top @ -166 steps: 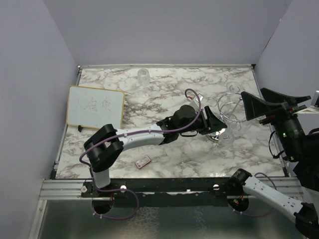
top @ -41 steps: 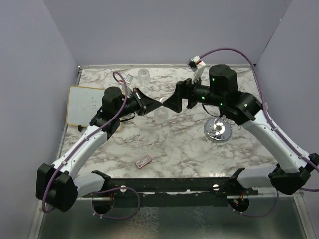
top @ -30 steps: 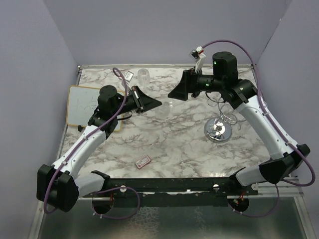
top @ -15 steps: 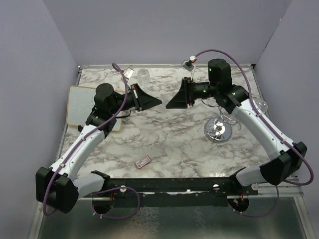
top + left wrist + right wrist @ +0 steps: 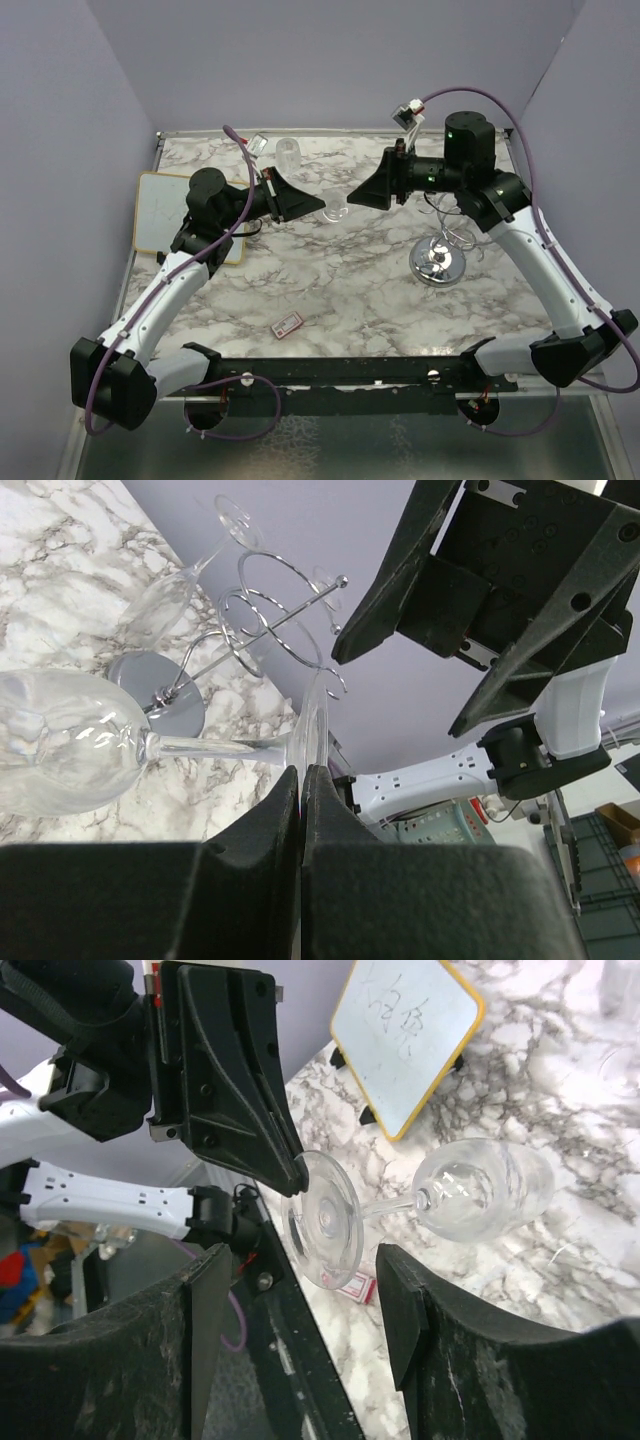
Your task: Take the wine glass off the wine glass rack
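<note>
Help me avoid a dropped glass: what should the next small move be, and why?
Probably ease the right hand forward until its open fingers bracket the wine glass at its foot. The left hand pinches only the foot's rim, so the glass hangs upside down in the air, clear of the wine glass rack, with the right hand facing it.

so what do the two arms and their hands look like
The left arm and right arm have white link shells and black joints, each with a purple cable running along it. The left hand and right hand are matte black and wedge-shaped. Small green lights glow near the right wrist.
</note>
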### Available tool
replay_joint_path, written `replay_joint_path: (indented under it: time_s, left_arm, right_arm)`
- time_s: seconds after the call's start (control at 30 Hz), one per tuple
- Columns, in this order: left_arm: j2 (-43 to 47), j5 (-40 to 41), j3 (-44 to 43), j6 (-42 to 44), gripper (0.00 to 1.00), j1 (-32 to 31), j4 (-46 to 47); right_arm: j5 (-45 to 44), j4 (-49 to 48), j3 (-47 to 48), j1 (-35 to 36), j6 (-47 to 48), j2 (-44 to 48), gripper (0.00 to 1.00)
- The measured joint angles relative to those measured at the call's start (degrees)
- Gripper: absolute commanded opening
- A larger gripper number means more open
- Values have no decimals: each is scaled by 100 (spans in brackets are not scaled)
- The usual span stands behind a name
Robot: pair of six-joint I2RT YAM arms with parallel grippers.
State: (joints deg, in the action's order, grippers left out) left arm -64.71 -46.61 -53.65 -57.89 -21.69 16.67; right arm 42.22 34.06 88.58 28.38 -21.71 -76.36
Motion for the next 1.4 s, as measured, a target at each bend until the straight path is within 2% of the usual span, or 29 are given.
replay_joint_path:
  time_s: [0.13,0.33,0.43,0.73,0.8,0.9,0.93,1.03,1.1,1.2,1.3,1.4]
  left_arm:
    - [74,-70,-2,50,0,0,2]
    - [205,-166,-11,101,0,-2,50]
    - [221,-201,-24,107,0,-7,85]
    - [260,-310,-74,111,0,-55,212]
    - [262,-319,-109,122,0,-68,214]
    - [275,-328,-111,186,0,-72,223]
    - [280,-330,-116,203,9,-83,223]
    - [291,-332,-120,299,55,-83,221]
    - [317,-332,-127,337,73,-103,223]
    - [459,-317,-164,542,85,-131,92]
    - [588,-168,-487,1001,89,-131,-448]
    - [660,83,-925,1453,91,-131,-1003]
  right_arm:
    - [304,-109,-109,0,-44,-70,52]
    - [1165,-861,-699,0,-444,-103,47]
    - [1515,-1342,-931,0,-743,-103,34]
    - [1764,-1810,-1084,-37,-1062,-166,11]
    - [1762,-1836,-1084,-37,-1102,-175,3]
    - [1700,-1845,-1088,-37,-1152,-175,1]
    - [1665,-1840,-1088,-39,-1163,-177,1]
    - [1591,-1821,-1088,-37,-1119,-173,1]
    - [1517,-1753,-1088,-33,-938,-170,1]
    - [1235,-1517,-1095,-28,-413,-72,1]
    - [752,-1355,-1294,-22,494,380,1]
    - [422,-1392,-1814,-35,1897,1270,1]
